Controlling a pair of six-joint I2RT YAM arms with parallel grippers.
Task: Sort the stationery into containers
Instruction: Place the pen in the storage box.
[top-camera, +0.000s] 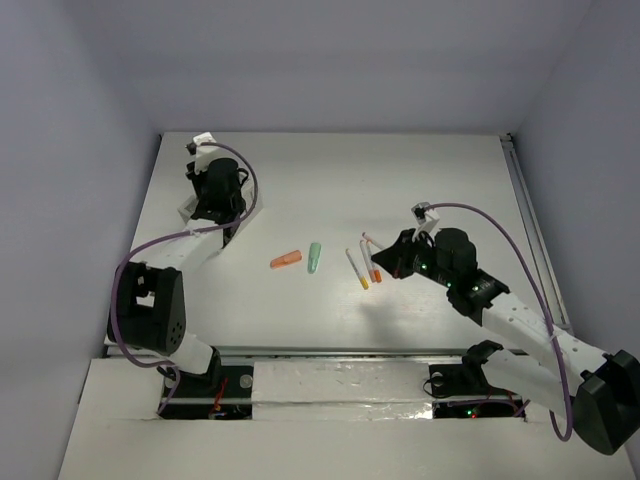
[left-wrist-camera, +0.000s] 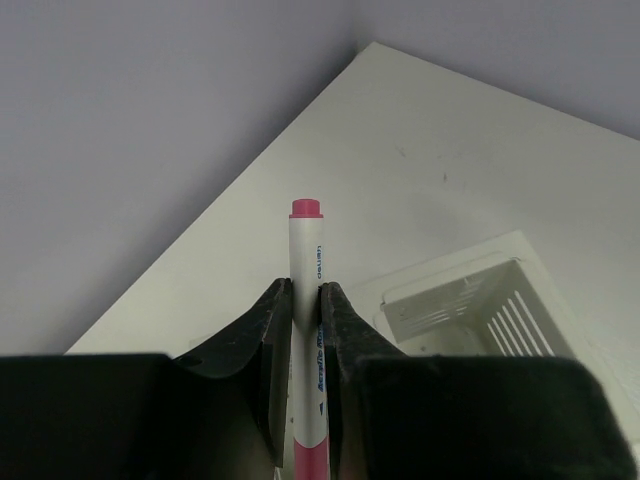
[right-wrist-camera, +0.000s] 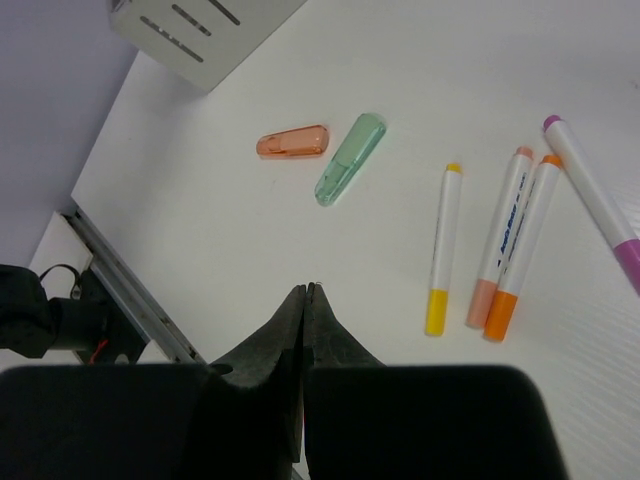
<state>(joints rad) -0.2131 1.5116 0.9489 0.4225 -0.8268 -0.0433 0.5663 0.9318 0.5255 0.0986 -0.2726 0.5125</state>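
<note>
My left gripper (left-wrist-camera: 305, 288) is shut on a white pen with a magenta cap (left-wrist-camera: 305, 250), which points away over the table. The white slotted container (left-wrist-camera: 470, 300) lies just right of it and below. In the top view the left wrist (top-camera: 217, 190) covers most of the container (top-camera: 254, 205). My right gripper (right-wrist-camera: 305, 290) is shut and empty above bare table. Ahead of it lie an orange stub (right-wrist-camera: 292, 142) and a mint-green stub (right-wrist-camera: 350, 158). To its right lie a yellow-capped pen (right-wrist-camera: 443, 250), two orange-capped pens (right-wrist-camera: 522, 250) and a magenta-capped pen (right-wrist-camera: 595, 200).
A metal rail (right-wrist-camera: 120, 290) runs along the table's near edge, left of the right gripper. Grey walls close the table in at the back and on both sides. A corner of the container (right-wrist-camera: 200, 30) shows far off in the right wrist view.
</note>
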